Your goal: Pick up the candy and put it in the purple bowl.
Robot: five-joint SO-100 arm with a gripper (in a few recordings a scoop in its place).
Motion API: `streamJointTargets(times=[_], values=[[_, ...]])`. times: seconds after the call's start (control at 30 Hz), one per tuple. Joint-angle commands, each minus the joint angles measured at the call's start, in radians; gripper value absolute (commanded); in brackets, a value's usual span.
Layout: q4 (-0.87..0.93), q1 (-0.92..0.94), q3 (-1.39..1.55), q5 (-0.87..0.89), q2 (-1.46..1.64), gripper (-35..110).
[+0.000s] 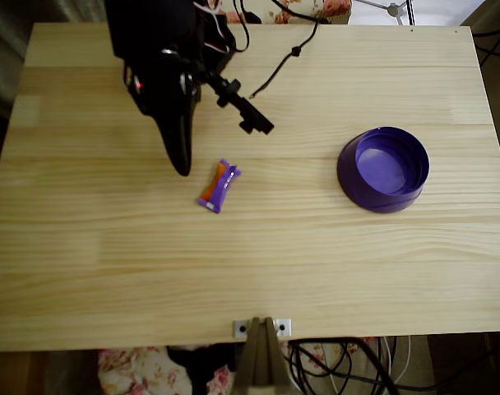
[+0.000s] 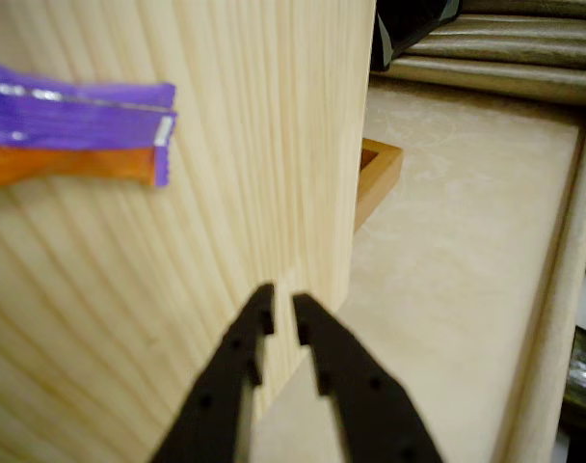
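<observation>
A: Item one, the candy. Where do we log it?

B: Flat on the wooden table, left of centre in the overhead view, lying at a slant. In the wrist view its purple and orange wrapper sits at the upper left.

A: Item two, the gripper?

B: Just left of the candy in the overhead view, apart from it. We see the two black tips nearly pressed together with a thin gap, holding nothing. We judge it sits low beside the candy because the approach is not yet lined up.

A: Item three, the purple bowl?

B: Upright, well to the right, nothing inside.

A: Obstacles?

B: A black cable trails behind the arm. We see bare wood between candy and bowl.
</observation>
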Motion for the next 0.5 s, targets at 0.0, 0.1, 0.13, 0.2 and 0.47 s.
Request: streamJointTargets(times=[0.0, 0.1, 0.13, 0.2, 0.47], values=[[-0.014, 0.032, 0.097, 0.055, 0.032, 0], [-0.015, 0.032, 0.095, 0.089, 0.032, 0], [-0.017, 0.032, 0.097, 0.106, 0.032, 0], [0.008, 0.032, 0.075, 0.117, 0.034, 0], [0.166, -0.003, -0.104, 0.267, 0.034, 0]])
